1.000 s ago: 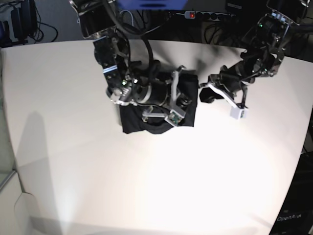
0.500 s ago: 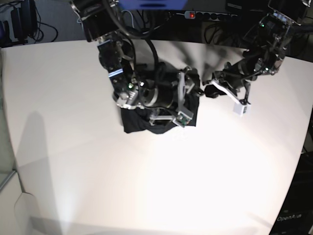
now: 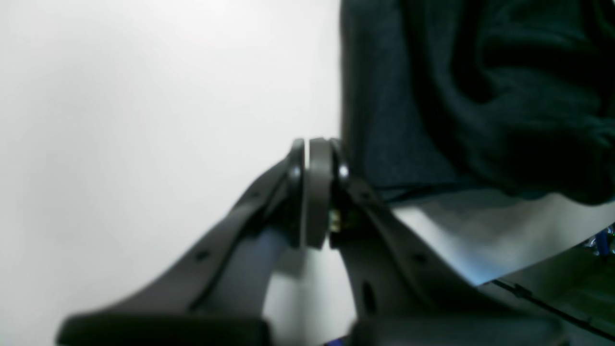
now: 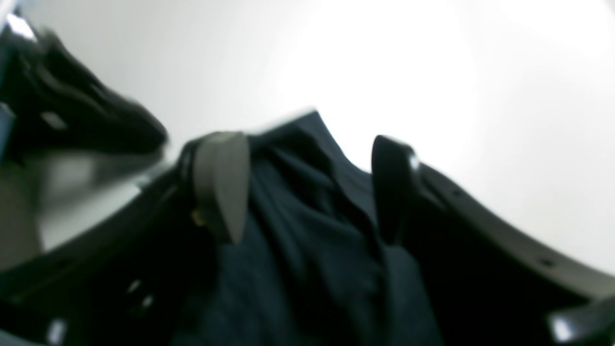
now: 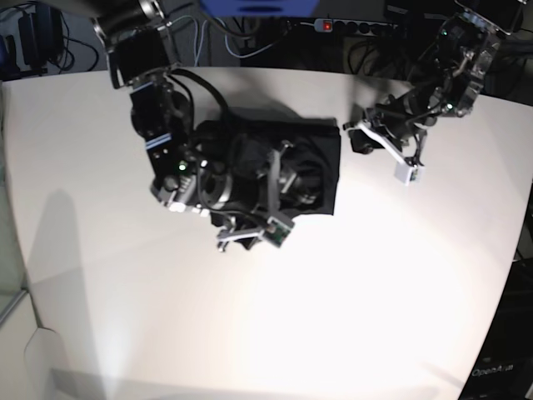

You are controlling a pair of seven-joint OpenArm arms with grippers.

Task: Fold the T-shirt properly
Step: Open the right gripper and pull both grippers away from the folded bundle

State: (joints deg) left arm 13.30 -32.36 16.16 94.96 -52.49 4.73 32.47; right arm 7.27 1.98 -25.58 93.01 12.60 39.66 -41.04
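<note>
**Shirt lies folded; right gripper spread above it**

White tabletop (image 5: 350, 317) fills the base view, with cables and a power strip (image 5: 350, 25) seen in the dark behind it. The shirt (image 5: 321, 150) lies on the far half of the table as a compact black rectangle, apparently folded several times over.

The right gripper (image 4: 307, 187) is held over the shirt with its fingers (image 4: 221, 182) spread wide; dark wrinkled cloth is seen between and below them, but nothing is pinched. Whether the pads touch the fabric cannot be told from the blurred wrist view. The left gripper (image 3: 317, 192) is set just beside the shirt's edge, over bare table, with its fingers pressed together and nothing between them.

The step in hand is judged to be a release after a late fold, with the task near its end. If so, the next move calls for the right arm to be lifted straight clear, so that no layer is dragged open; a last smoothing of the rumpled top may be needed.

"OpenArm" is faintly read on a dark panel (image 5: 493, 372) at the near edge, well apart from the shirt. No print is seen on the shirt.
</note>
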